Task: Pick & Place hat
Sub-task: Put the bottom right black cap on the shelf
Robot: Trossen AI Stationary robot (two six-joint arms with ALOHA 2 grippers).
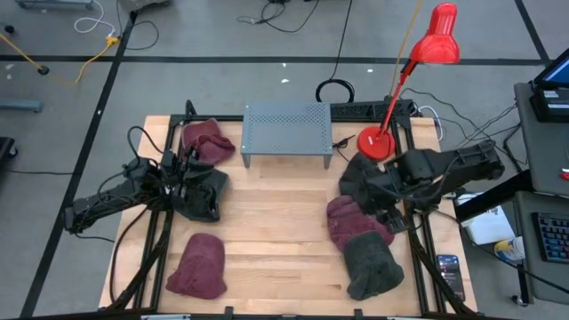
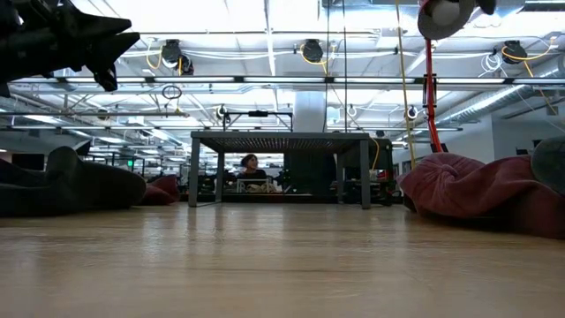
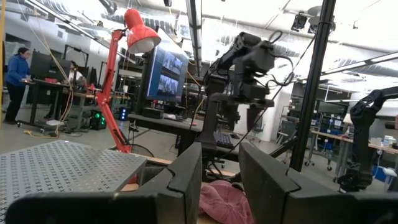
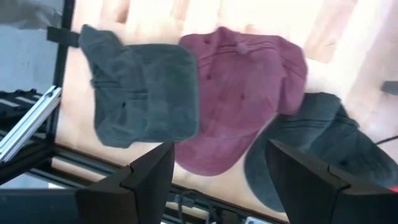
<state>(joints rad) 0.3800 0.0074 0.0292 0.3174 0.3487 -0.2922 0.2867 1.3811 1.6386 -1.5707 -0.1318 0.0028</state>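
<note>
Maroon hats are lying at your table's left: one (image 1: 197,265) near the front edge, another (image 1: 206,140) at the back. Your left gripper (image 1: 188,178) is hovering over a dark hat (image 1: 204,196), fingers (image 3: 180,180) partly parted, gripping nothing. Your perforated stand (image 1: 286,128) is sitting mid-back. Your right gripper (image 1: 384,210) is hanging partly open (empty) above a maroon (image 4: 245,93) and grey hat (image 4: 140,93)

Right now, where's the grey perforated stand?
In the high view the grey perforated stand sits at the table's far edge, centred, between the maroon hat on its left and the red lamp's base on its right.
</note>
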